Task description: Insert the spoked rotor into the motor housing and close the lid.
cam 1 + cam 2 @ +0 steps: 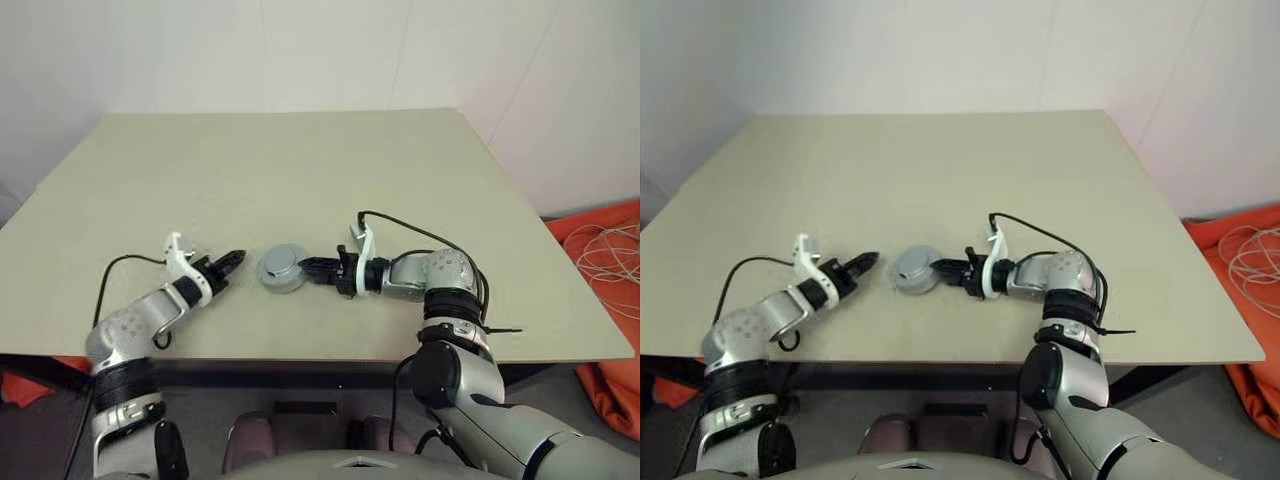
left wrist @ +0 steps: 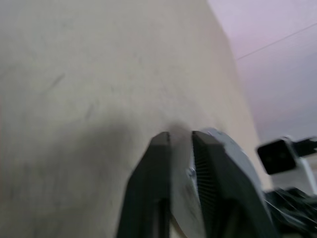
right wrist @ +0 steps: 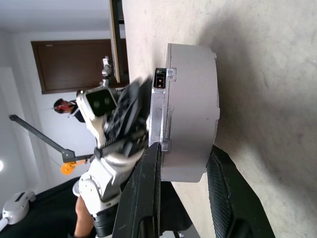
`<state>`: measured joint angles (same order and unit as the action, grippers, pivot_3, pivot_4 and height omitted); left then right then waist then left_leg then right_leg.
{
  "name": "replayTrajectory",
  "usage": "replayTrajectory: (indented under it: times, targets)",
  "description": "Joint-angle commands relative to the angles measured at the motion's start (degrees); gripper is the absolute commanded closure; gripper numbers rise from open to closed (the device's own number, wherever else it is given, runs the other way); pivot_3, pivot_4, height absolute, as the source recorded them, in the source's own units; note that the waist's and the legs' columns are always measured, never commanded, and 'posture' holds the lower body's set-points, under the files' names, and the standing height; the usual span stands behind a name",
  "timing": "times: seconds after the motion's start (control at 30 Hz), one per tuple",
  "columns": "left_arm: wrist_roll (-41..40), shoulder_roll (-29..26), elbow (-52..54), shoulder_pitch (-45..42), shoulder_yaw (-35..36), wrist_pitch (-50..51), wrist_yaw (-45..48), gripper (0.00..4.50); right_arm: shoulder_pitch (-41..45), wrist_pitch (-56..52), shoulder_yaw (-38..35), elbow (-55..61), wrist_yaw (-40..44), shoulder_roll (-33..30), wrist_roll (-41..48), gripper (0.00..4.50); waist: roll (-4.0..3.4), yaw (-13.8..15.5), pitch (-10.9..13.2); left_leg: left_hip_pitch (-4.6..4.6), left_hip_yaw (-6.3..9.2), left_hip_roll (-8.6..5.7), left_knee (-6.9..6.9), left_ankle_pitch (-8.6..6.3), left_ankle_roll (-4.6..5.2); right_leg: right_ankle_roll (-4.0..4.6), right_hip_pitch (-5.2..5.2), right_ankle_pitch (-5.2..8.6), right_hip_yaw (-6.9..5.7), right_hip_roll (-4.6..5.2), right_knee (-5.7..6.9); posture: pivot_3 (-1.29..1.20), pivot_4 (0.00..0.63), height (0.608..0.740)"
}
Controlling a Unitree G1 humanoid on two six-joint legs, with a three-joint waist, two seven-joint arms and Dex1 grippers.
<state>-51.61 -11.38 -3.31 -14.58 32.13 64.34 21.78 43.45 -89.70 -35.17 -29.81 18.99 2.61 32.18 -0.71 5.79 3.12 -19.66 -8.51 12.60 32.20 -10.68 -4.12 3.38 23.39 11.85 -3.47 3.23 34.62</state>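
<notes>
As the assembly is held up off the bench (image 1: 300,170), handling is judged first. The motor housing (image 1: 281,268) is a short round metal cylinder, judged rigid and fairly heavy for its size, with smooth silver walls that may slip under hard fingers. Its top reads as a closed pale face with a small raised centre; whether the lid is fully seated cannot be told from the head views. The spoked rotor cannot be made out separately. The best hold is judged to be across the side wall, low on the body, with fingers on opposite flanks.

Right end effector (image 1: 312,268): the forearm lies low over the bench, wrist bent, fingers pointing level toward the robot's left. In the right wrist view its two black fingers (image 3: 148,193) straddle the housing's side wall (image 3: 190,111), partly open around it; it is judged to be holding the housing up off the bench.

Left end effector (image 1: 230,262): the arm reaches in from the robot's left, fingers pointing toward the housing and just short of it. Its fingers (image 2: 156,163) stand slightly apart with nothing between them.
</notes>
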Motion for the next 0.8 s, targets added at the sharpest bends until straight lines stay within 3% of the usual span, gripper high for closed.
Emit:
replayTrajectory:
  times: [0.03, 0.3, 0.6, 0.8]
  targets:
    - [-9.75, 0.56, 3.94, 1.31, 3.08, 3.79, 1.04, 2.65, 3.5, 0.16, -0.5, 2.38, 1.51, -0.43, 3.69, 3.43, 0.04, 0.11, 0.05, 0.0, 0.0, 0.01, 0.01, 0.0, 0.0, -0.01, 0.01, 0.0, -0.02, 0.0, 0.0, 0.0, 0.0, 0.74]
    - [-24.14, 3.46, 2.18, 3.81, 6.58, 6.23, -5.86, 0.0, 6.5, 0.66, -1.98, 1.6, 1.83, -2.28, 5.17, 3.43, 0.07, 0.2, 0.07, 0.0, -0.01, 0.03, 0.02, 0.0, -0.01, -0.05, -0.03, 0.02, -0.02, -0.01, 0.0, 0.0, 0.0, 0.74]
    - [-43.66, 5.5, -0.76, 4.37, 3.55, 4.74, -20.58, 0.0, 8.11, -2.71, -2.73, 3.63, 2.85, -1.96, 9.03, 3.43, 0.09, 0.34, 0.07, -0.14, 0.0, 0.04, 0.02, 0.0, -0.01, -0.05, -0.02, 0.02, -0.03, -0.05, 0.0, 0.0, 0.0, 0.74]
    - [-47.61, 4.54, -1.09, 4.86, -0.37, 1.71, -22.51, 0.0, 7.26, -2.8, -0.53, 4.98, 2.19, -0.97, 13.33, 3.43, 0.1, 0.45, 0.08, -0.14, 0.0, 0.06, 0.05, 0.01, -0.01, -0.06, -0.03, 0.02, -0.03, -0.05, 0.01, 0.0, 0.0, 0.74]
